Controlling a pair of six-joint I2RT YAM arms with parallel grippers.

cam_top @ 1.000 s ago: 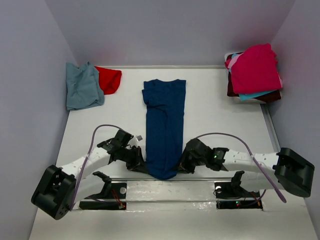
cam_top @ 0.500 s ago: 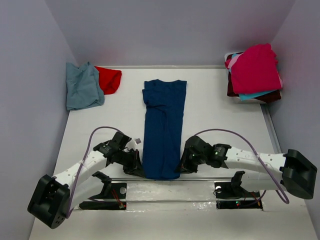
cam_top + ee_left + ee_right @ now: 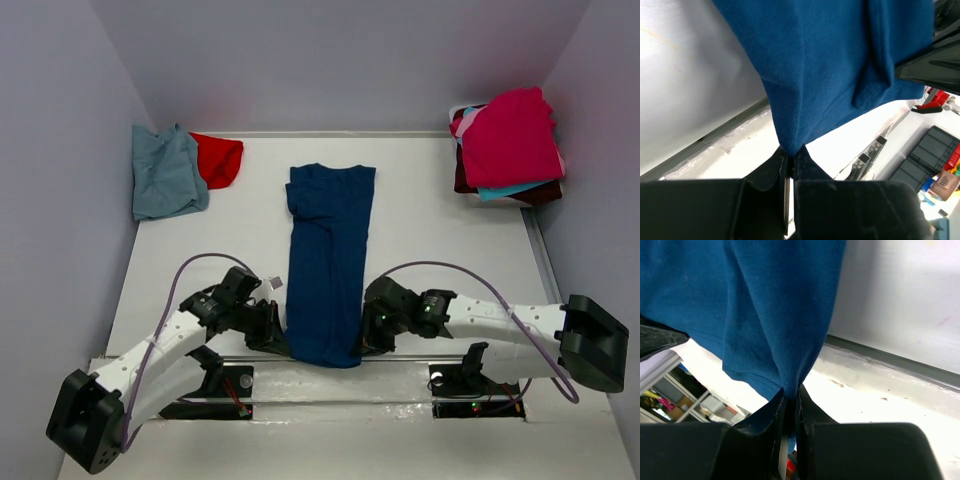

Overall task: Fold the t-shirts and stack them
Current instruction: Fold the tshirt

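The left gripper [image 3: 791, 153] and right gripper [image 3: 791, 396] each clamp the navy shirt [image 3: 328, 260] hem at six o'clock, overhanging the table [image 3: 450, 220] edge.

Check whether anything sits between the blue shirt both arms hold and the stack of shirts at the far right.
Nothing visible does. The table between the blue shirt and the stack is bare. The left end effector and right end effector are shut on its near hem; the blue-grey shirt and red shirt lie far left.
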